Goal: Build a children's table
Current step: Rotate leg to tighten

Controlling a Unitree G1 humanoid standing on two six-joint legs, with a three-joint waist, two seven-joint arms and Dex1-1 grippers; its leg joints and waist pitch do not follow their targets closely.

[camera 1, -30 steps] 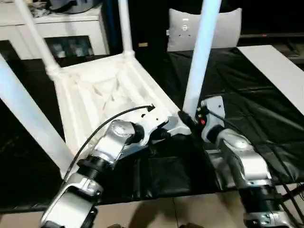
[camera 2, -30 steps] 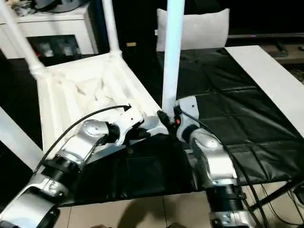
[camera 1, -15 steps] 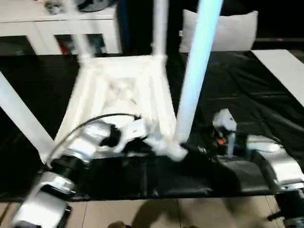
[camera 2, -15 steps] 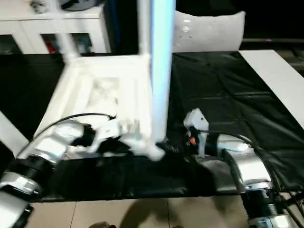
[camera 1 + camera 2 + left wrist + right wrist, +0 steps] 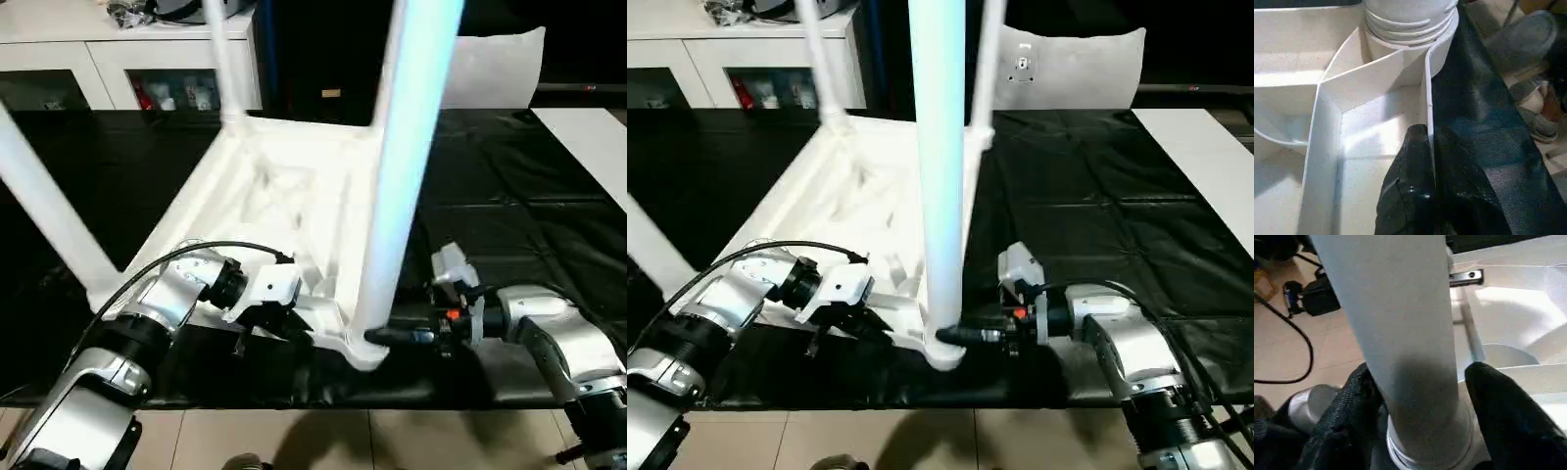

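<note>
Right now the children's table point(image 5: 284, 196) is lying upside down on the black-covered worktop point(image 5: 509, 196), its ribbed underside facing up and its legs rising out of the corner sockets. The socket at the near corner is holding the near leg point(image 5: 402, 186), which is standing upright and running off the top of the head views; the ribbed cells around it are sitting bare. The right pincer point(image 5: 384, 337) is reaching in level from the right and clasping the base of that leg just above its socket, one black finger point(image 5: 1508, 416) on each side of the round shaft in the right wrist view. The left pincer point(image 5: 1425, 181) is clamping the thin rim wall of the top beside the same corner, with one finger inside the rib cell and the other outside against the black cover. That near corner is sitting right at the front edge of the worktop, with tiled floor point(image 5: 921, 441) showing just below it. To the right of the table the black cover is lying open out to a flat white board point(image 5: 1205, 157) at the far right. Behind it, a white cabinet point(image 5: 127, 69) with glass doors is standing at the far left and a white panel point(image 5: 1068, 64) near the middle.
</note>
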